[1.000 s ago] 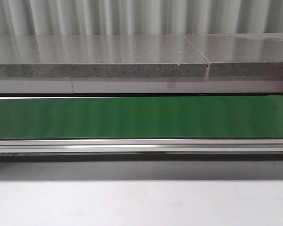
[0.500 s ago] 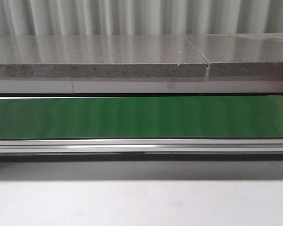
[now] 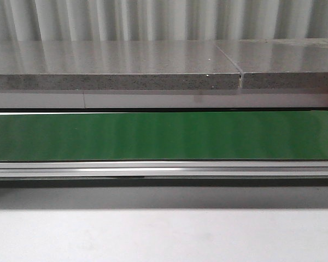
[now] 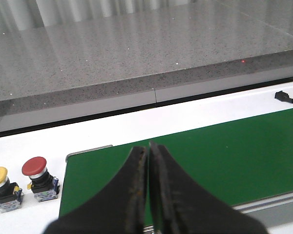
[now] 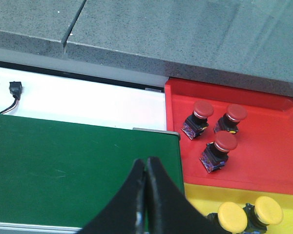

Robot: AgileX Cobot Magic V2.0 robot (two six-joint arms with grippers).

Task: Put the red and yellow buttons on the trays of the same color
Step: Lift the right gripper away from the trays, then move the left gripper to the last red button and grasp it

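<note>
Two loose push-buttons beside the green conveyor belt (image 4: 195, 156), both grippers empty.
Red mushroom-capped button (image 4: 36, 171) and yellow-capped button (image 4: 1, 183) stand just off the belt's end; likely light, rigid, slick-domed, best gripped at the dark body. Left gripper (image 4: 149, 161) and right gripper (image 5: 146, 170) are pressed together.

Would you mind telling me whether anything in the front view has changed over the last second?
Nothing visibly changed. The green belt lies bare as before, with the grey stone slab behind it and the metal rail in front in the same places. No button or gripper comes into the front view in any of the three pictures, only a corner of the red tray at the right edge.
</note>
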